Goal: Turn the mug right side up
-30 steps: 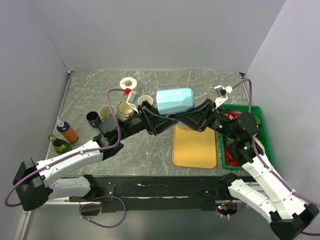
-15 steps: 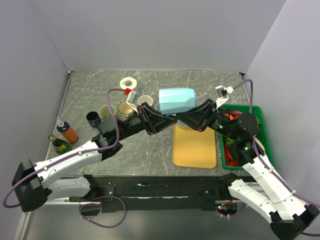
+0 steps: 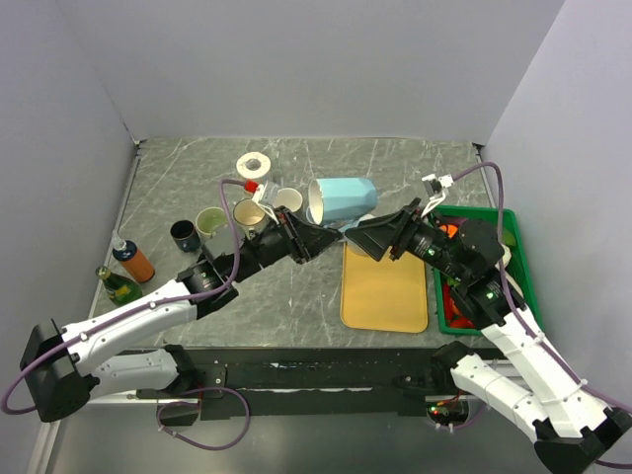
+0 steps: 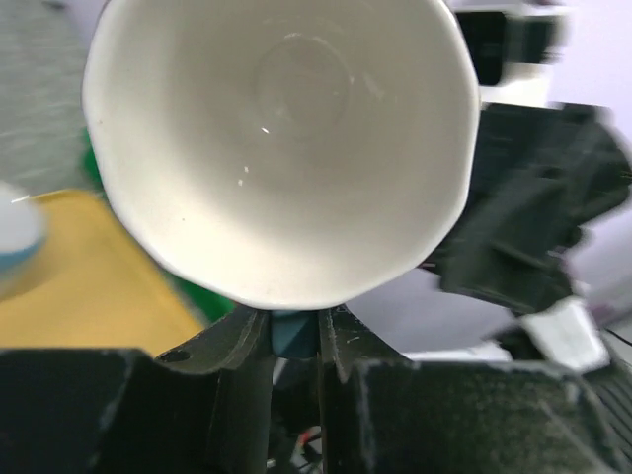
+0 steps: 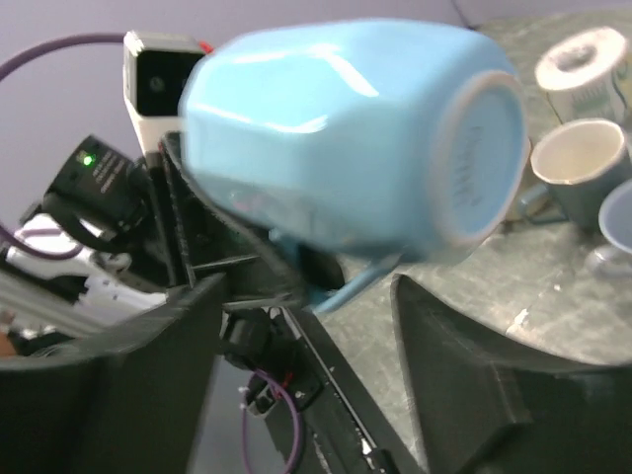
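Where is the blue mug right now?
In the top view the blue mug is mid-table, tipped on its side, mouth facing left, pinched by the left gripper just beyond the yellow board; the right gripper is open beside it.

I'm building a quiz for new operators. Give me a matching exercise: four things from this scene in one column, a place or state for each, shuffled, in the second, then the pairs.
1. mug
2. yellow board
3. green bin
4. tape roll

A. flat on the table, far side
B. lifted off the table, on its side
C. at the table's right edge
D. flat on the table, near the middle

Pairs: 1-B, 2-D, 3-C, 4-A
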You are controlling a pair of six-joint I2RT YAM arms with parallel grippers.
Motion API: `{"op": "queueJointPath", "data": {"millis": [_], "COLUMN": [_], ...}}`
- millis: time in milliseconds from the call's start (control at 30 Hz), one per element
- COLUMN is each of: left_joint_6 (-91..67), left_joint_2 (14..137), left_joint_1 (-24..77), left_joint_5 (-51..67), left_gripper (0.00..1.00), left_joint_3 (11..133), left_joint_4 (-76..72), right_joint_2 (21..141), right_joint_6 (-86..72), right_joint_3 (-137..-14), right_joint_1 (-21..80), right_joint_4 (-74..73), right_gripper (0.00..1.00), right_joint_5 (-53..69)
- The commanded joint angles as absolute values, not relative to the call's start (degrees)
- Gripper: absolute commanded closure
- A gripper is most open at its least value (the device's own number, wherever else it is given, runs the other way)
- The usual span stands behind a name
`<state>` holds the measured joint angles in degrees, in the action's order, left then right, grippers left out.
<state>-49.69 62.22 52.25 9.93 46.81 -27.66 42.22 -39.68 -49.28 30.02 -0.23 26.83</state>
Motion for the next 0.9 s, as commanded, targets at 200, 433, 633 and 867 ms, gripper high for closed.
{"op": "queueJointPath", "data": {"millis": [200,433,633,867], "left_joint_6": [-39.29,-41.74,-48.41,-55.63], "left_joint_2": [56.25,56.6,61.61,63.28], "left_joint_1": [51.77,51.59,48.96,46.85], "left_joint_5": [-18.26,-34.17,-42.18,-41.31], "left_gripper": [0.99,0.99,0.99,0.99], "left_joint_3": [51.94,52.91,53.61,51.51], "left_joint_4": [3.04,21.51,31.55,36.21], "right_joint_2": [38.41,35.94,36.47,36.12], "right_joint_6": [-33.93,-29.62,-28.57,-27.86], "right_joint_3": [-51.77,-49.3,-49.84,-49.48], "right_joint_1": [30.32,30.24,30.23,30.32], "right_joint_4": [-21.35,-26.18,-29.09,-30.14], "right_gripper": [0.0,0.0,0.01,0.0], "right_joint_5": [7.92,6.6,4.75,4.92]}}
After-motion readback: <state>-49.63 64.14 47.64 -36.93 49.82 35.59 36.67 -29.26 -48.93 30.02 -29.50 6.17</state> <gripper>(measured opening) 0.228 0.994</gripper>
